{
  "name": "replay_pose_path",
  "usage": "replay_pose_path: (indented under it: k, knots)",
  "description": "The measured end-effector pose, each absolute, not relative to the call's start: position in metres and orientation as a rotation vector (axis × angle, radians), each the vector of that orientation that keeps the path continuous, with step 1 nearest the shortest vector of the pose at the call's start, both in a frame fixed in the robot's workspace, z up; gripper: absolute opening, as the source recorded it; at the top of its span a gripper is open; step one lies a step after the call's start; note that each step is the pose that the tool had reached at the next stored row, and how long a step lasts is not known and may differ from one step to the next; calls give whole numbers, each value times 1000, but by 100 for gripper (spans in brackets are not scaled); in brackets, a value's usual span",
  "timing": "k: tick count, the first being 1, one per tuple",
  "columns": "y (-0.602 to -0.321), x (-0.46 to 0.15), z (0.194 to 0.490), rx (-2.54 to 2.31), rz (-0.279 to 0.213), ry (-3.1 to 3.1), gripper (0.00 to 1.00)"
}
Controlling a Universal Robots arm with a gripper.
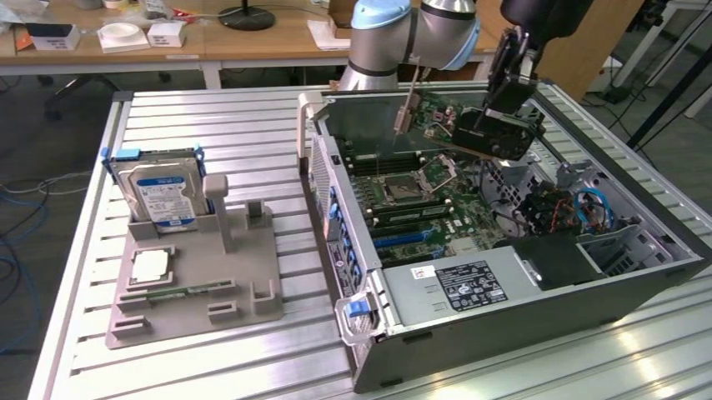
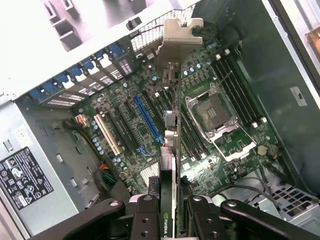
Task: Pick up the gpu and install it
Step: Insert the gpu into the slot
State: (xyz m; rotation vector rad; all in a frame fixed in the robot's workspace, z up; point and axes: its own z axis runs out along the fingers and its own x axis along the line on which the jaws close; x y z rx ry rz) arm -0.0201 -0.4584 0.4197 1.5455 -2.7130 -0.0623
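Gripper (image 2: 170, 210) pinches the gpu (image 1: 484, 125) by its edge; I see it hanging above the motherboard (image 2: 150, 125) inside the open case (image 1: 623, 275).

Gpu (image 2: 169, 190) upper edge hidden btwn gripper (image 2: 172, 212) fingers; arm (image 1: 406, 33) cut off by frame edge.

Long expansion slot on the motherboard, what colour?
Blue; the long slot shows best in the wrist view, beside a white one.

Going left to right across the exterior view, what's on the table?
Hard drive standing in the gray holder → open computer case, with the gpu held over it in the gripper fingers.
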Motion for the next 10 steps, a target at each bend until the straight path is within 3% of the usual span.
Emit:
replay_pose_path:
  k: [10]
  knots:
    - [-458, -20, 419, 1693, -61, -2621, 26]
